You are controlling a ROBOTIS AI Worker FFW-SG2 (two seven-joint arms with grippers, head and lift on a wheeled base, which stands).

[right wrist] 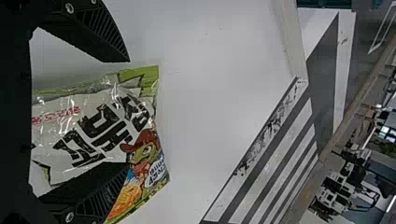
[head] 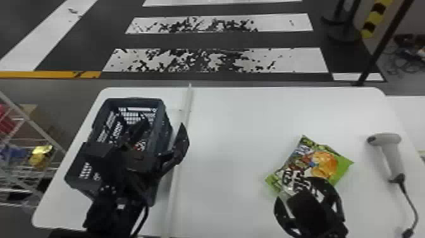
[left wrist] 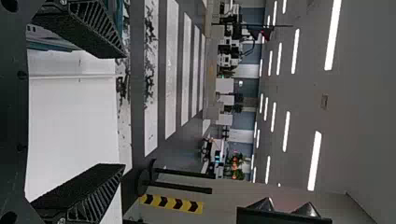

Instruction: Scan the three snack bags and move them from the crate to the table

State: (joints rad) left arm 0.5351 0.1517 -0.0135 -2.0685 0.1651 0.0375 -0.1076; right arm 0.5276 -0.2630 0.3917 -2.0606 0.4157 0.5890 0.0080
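The right gripper [head: 293, 189] is positioned at the near end of a green snack bag [head: 327, 163] on the table [head: 237, 126]. Its two fingers are set wide apart; the bag extends between them, unclamped, and one finger overlaps its printed face in the right wrist view. That face carries bold black lettering and a cartoon figure in a hat. The left gripper [head: 163, 126] is located over the dark crate [head: 136, 101], fingers widely separated, with nothing held between them. Inside the crate, a small red and white patch is partly visible; the arm obscures the remainder, so the contents cannot be determined. A pale strip [head: 175, 183] runs across the table between crate and bag. The scanner [head: 392, 153] lies to the right of the bag, apart from it, its cable [head: 410, 202] leading toward the near edge. Beyond the table, the dark floor [head: 221, 41] bears worn white stripes.
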